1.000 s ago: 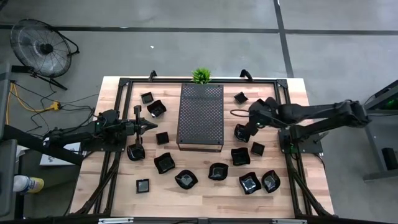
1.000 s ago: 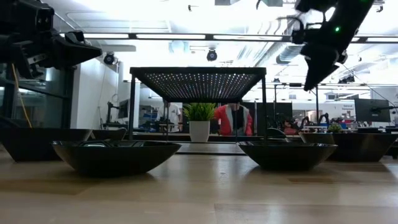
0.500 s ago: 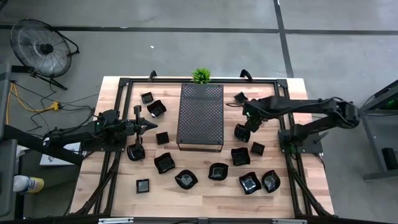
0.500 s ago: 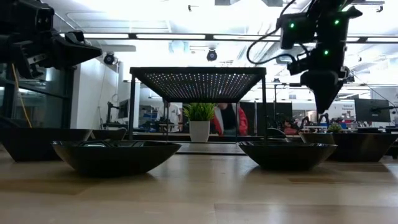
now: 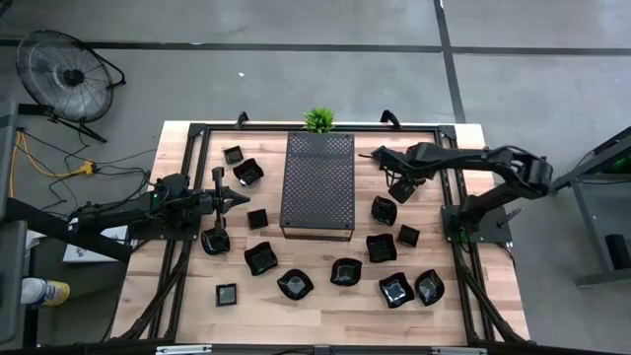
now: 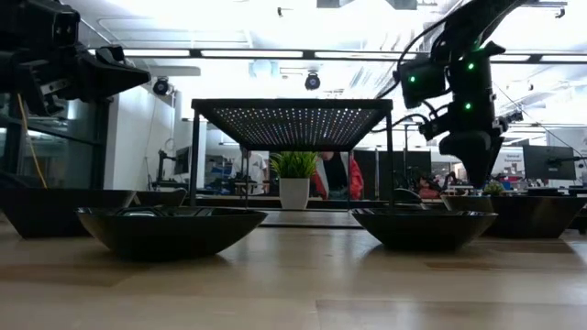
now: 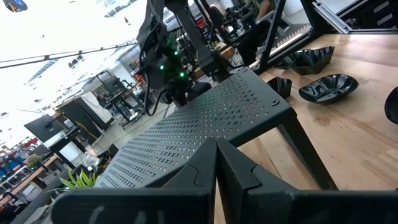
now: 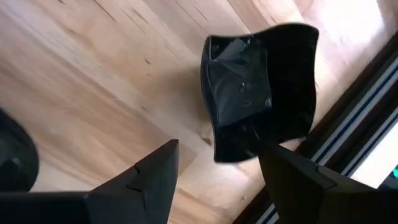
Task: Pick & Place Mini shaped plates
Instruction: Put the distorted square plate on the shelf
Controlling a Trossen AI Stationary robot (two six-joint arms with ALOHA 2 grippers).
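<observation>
Several mini shaped plates, small glossy black dishes, lie scattered on the wooden table, such as one [image 5: 263, 258] near the front. A small square wavy-rimmed plate [image 8: 258, 87] rests flat on the wood at the far right [image 5: 382, 155], beside the black frame rail. My right gripper [image 8: 219, 149] hangs above it, pointing steeply down and open, touching nothing; it also shows in the high view [image 5: 396, 185] and the low view [image 6: 478, 179]. My left gripper [image 5: 245, 198] waits level at the table's left, shut and holding nothing [image 7: 216, 146].
A dark perforated tray on legs [image 5: 317, 182] stands mid-table, with a small green plant [image 5: 318, 119] behind it. A black frame rail [image 8: 348, 143] runs close by the square plate. Another plate [image 5: 385, 210] lies just nearer than my right gripper.
My right gripper has come down, tipping from a slant to point steeply down over the far-right square plate. The left arm and the plates have stayed where they were.
</observation>
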